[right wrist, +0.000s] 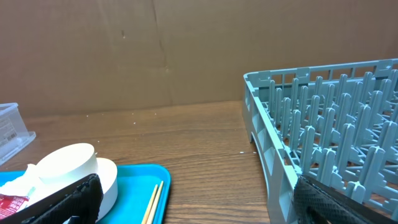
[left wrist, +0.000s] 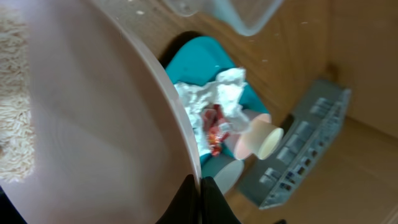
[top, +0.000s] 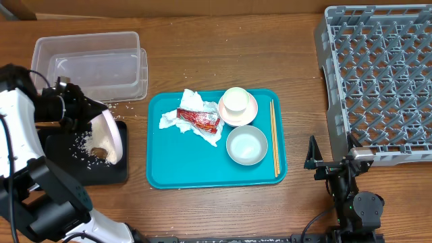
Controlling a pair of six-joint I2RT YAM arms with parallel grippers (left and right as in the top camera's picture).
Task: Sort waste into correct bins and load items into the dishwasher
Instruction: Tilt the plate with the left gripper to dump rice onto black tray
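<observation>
My left gripper (top: 93, 116) (left wrist: 200, 198) is shut on the rim of the round white plate (top: 113, 138) (left wrist: 93, 124), held tilted on edge over the black tray (top: 64, 165). Rice grains (top: 84, 142) (left wrist: 15, 137) and a brown scrap (top: 100, 152) lie below the plate's face. On the teal tray (top: 196, 169) are the white napkin (top: 183, 111) (left wrist: 219, 93), red wrapper (top: 200, 119) (left wrist: 214, 127), a cup in a bowl (top: 237, 104) (right wrist: 68, 165), another bowl (top: 246, 145) and chopsticks (top: 274, 138) (right wrist: 152, 202). My right gripper (top: 329, 166) (right wrist: 196, 183) stands open and empty between tray and grey dish rack (top: 381, 81) (right wrist: 323, 124).
The clear plastic tub (top: 91, 64) (left wrist: 230, 12) (right wrist: 12, 127) stands at the back left, just beyond the black tray, with stray rice on the wood beside it. The dish rack fills the right side and stands on the table's back right.
</observation>
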